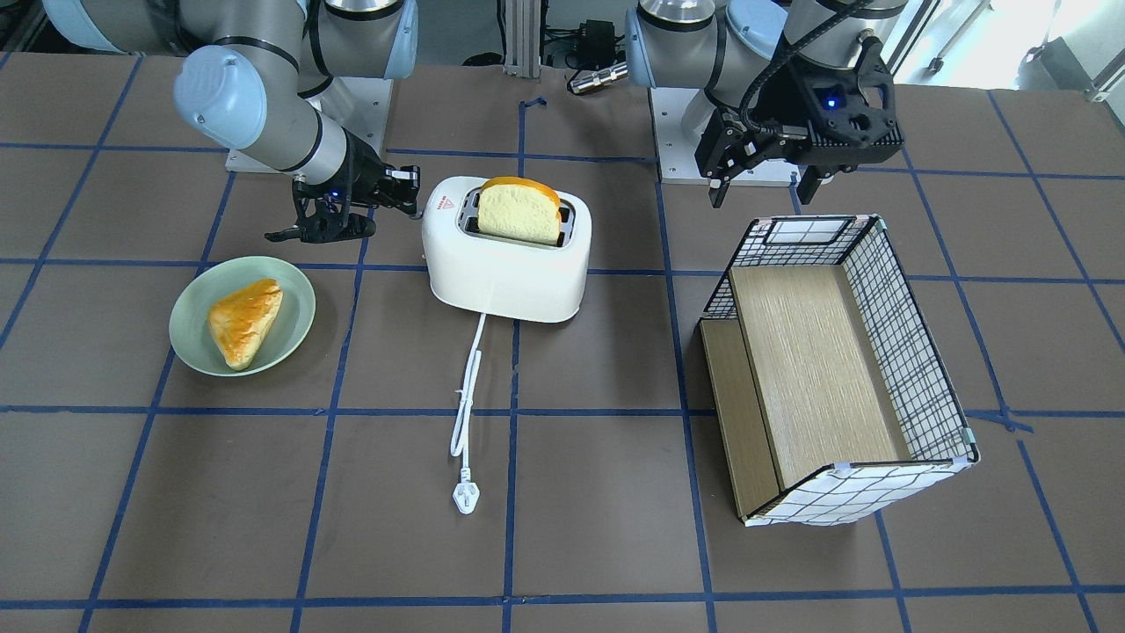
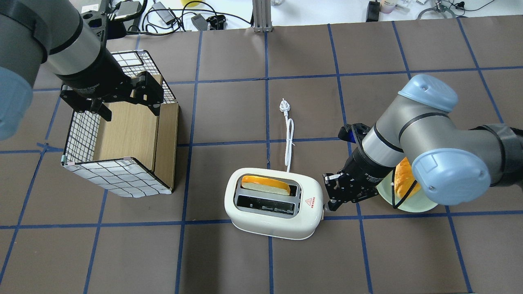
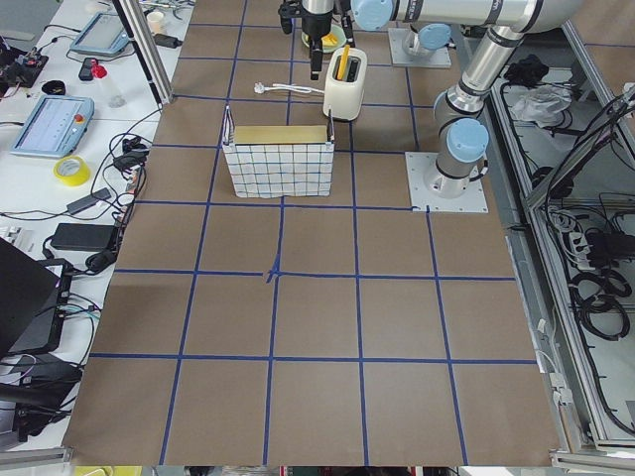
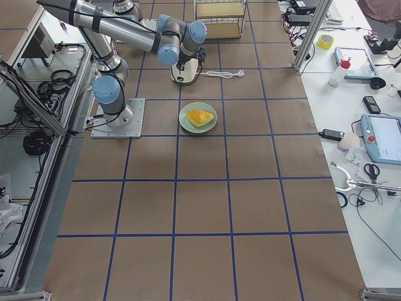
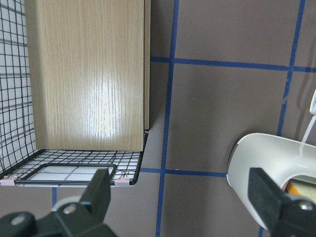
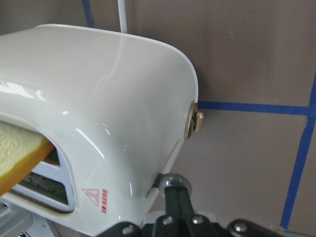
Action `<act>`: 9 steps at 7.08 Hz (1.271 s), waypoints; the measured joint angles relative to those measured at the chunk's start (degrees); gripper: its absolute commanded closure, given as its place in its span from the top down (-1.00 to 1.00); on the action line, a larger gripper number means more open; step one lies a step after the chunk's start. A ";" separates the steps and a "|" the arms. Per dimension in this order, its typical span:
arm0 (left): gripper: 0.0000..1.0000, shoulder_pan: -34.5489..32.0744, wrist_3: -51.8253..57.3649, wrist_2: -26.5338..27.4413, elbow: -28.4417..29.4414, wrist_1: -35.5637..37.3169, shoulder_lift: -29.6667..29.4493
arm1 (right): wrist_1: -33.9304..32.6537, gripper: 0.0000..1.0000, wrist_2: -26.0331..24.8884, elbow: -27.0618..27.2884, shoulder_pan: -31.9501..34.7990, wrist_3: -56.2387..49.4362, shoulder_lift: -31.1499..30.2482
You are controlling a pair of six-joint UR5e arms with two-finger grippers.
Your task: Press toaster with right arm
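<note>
Seen from overhead, the white two-slot toaster stands near the table's middle. Its cord runs off at 12 o'clock to the plug. A bread slice stands in the slot on the cord's side, and the other slot is bare. A red warning triangle is printed on the toaster's top at its 3 o'clock end, with rows of red print beside it too small to read.

The right arm reaches in from 3 o'clock. The right gripper has its fingers closed together and holds nothing. Its tip is up against the toaster's end wall, below a beige knob and by a small white tab. White lettering on its wrist cannot be read.

Beyond the gripper, also at 3 o'clock, a green plate carries a golden pastry.

At the toaster's 10 o'clock the left gripper hangs spread wide and empty over a wire basket with wooden shelves
</note>
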 measured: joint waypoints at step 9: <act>1.00 0.00 0.00 0.00 0.00 0.01 0.00 | -1.46 -1.00 -0.05 1.52 0.00 0.80 2.85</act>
